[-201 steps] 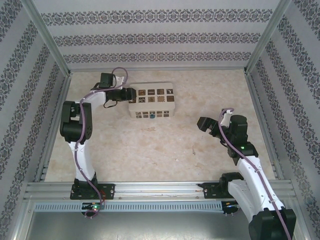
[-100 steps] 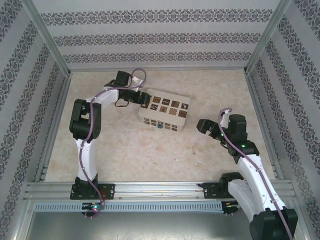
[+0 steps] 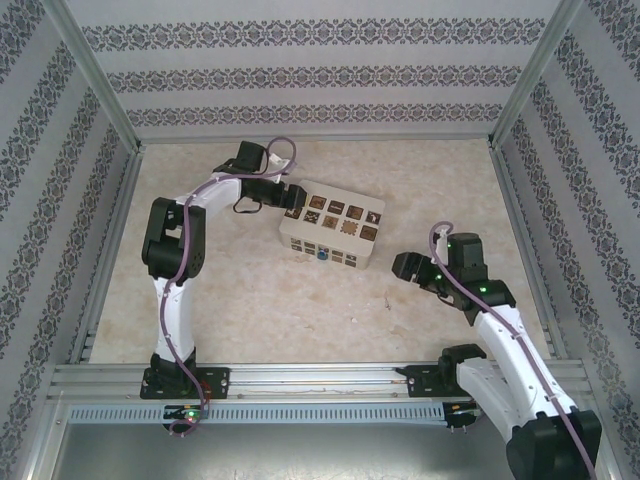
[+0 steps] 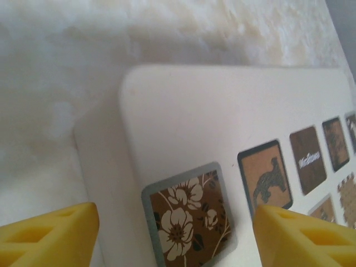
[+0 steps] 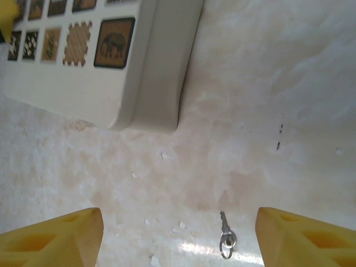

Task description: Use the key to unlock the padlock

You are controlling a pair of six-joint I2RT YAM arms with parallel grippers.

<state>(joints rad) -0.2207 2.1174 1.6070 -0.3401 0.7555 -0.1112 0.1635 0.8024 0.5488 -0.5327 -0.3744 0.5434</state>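
A white box [image 3: 332, 228] with brown patterned squares lies slanted on the table. The tiny teal padlock [image 3: 322, 254] hangs on its near side wall. My left gripper [image 3: 291, 198] is at the box's left end, open. In the left wrist view, the left gripper [image 4: 175, 217] has its yellow fingers [image 4: 50, 233] standing either side of the box [image 4: 222, 128] corner with the flower square. The small silver key [image 5: 225, 233] on its ring lies flat on the table. My right gripper [image 5: 179, 219] is open just above it, and the right gripper [image 3: 398, 266] sits right of the box.
Metal rails [image 3: 320, 378] run along the table's near edge. Patterned walls [image 3: 300, 75] close in the back and both sides. Small white crumbs and dark specks [image 5: 280, 133] dot the table near the key. The box's right end [image 5: 150, 83] is just left of the right gripper.
My left arm carried the box to the right and turned it, then widened its jaws. The right gripper dropped lower and nearer, toward the table, its jaws narrowing somewhat.
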